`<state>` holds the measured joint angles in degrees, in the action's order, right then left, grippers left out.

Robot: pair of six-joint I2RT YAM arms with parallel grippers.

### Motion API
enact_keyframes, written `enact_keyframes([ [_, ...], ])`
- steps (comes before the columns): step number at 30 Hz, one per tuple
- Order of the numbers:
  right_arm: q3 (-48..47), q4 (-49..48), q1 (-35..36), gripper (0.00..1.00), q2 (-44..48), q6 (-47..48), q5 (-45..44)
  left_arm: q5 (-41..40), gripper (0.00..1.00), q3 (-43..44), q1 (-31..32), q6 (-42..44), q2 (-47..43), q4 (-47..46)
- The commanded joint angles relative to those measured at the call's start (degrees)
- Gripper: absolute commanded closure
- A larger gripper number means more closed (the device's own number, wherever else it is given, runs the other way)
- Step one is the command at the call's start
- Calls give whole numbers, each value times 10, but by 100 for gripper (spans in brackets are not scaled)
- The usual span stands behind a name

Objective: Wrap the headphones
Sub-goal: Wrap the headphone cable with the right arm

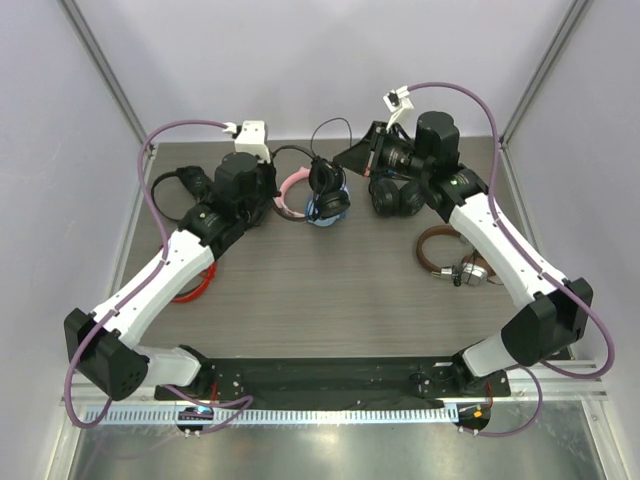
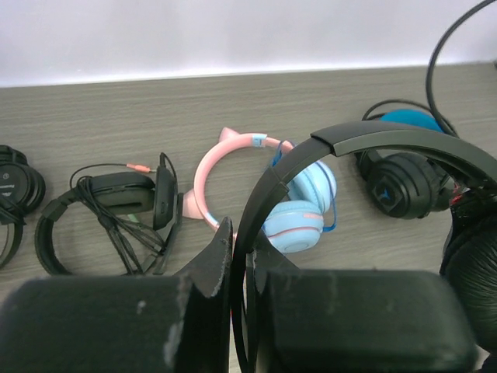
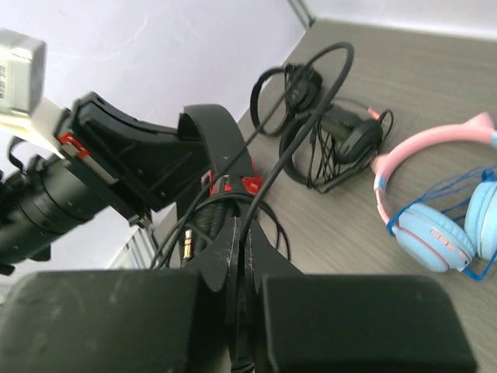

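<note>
The headphones point(image 2: 339, 137) are slim and black, with a thin headband and a red mark at the hinge. My left gripper point(image 2: 242, 237) is shut on the headband and holds it upright above the table; one earcup point(image 2: 474, 272) hangs at the right edge. In the top view the headphones point(image 1: 321, 178) sit between both grippers, over the pink-and-blue pair. My right gripper point(image 3: 246, 227) is shut on the thin black cable point(image 3: 289, 148), which loops upward point(image 1: 331, 124). A gold jack plug point(image 3: 189, 242) shows beside the right fingers. The left gripper point(image 1: 273, 193) and right gripper point(image 1: 358, 157) stand close together.
A pink-and-blue pair point(image 2: 304, 203) lies just behind the held headband. A bulky black pair point(image 1: 396, 196) sits under the right wrist. A black headset with a wound cable point(image 2: 116, 203) lies at the left. A brown pair point(image 1: 441, 250) lies right, a red one point(image 1: 195, 286) under the left arm.
</note>
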<state>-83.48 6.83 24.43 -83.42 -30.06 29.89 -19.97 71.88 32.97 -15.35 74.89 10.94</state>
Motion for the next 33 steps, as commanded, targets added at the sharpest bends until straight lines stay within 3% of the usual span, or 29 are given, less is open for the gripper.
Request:
enact_keyframes([
  [1, -20, 13, -14, 99, -15, 17, 82, 19, 100, 34, -1, 2, -23, -27],
  [12, -33, 165, -52, 99, -19, 163, 138, 47, 100, 46, -12, 29, -19, -11],
  [20, -75, 179, -55, 99, -12, 149, 188, 56, 100, 42, -12, 23, -3, -9],
  [33, -11, 200, -54, 99, -11, 199, 95, 78, 100, 86, -17, -3, -23, -3],
])
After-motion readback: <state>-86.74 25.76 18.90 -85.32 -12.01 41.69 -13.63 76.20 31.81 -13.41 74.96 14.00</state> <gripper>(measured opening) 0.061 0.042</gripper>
